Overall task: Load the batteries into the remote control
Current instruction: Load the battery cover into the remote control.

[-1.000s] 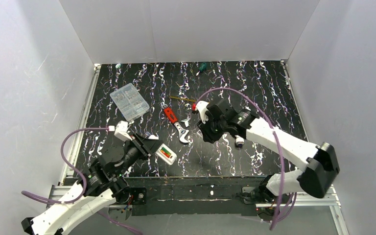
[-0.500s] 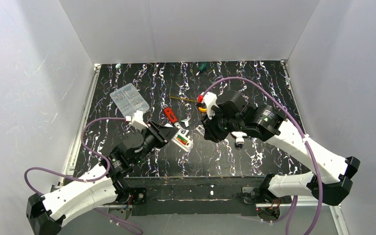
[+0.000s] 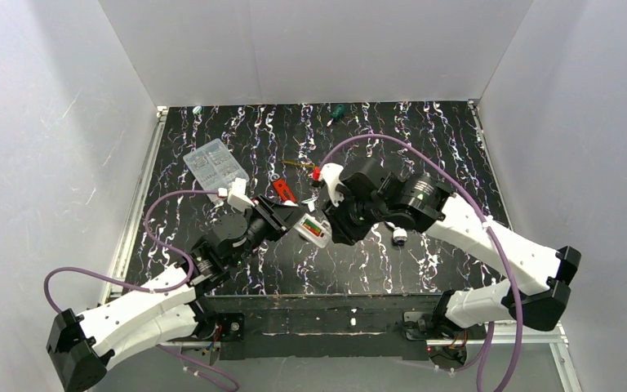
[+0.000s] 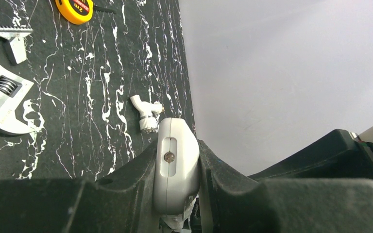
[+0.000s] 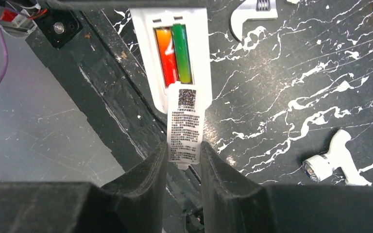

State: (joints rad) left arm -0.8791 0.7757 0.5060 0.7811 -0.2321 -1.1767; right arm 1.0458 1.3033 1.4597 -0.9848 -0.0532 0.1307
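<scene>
My left gripper (image 3: 295,222) is shut on the white remote control (image 3: 314,229) and holds it above the table's middle. In the left wrist view the remote (image 4: 176,167) stands end-on between the fingers. The right wrist view shows the remote (image 5: 199,48) with its open bay holding two batteries (image 5: 174,53), one red-orange, one green. My right gripper (image 5: 183,158) is shut on a white battery cover (image 5: 186,126) with a QR-code label. The cover's top edge lies over the bay's lower end. In the top view the right gripper (image 3: 332,233) meets the remote's right end.
A white tap-shaped piece (image 5: 332,158) lies right of the grippers, also in the left wrist view (image 4: 145,114). A silver wrench (image 4: 2,97) with a red handle (image 3: 284,192), a yellow tape measure (image 4: 74,8) and a clear compartment box (image 3: 215,167) lie behind.
My left arm has carried the remote up and right toward the table's middle. My right gripper has come down and left to meet the remote's end.
</scene>
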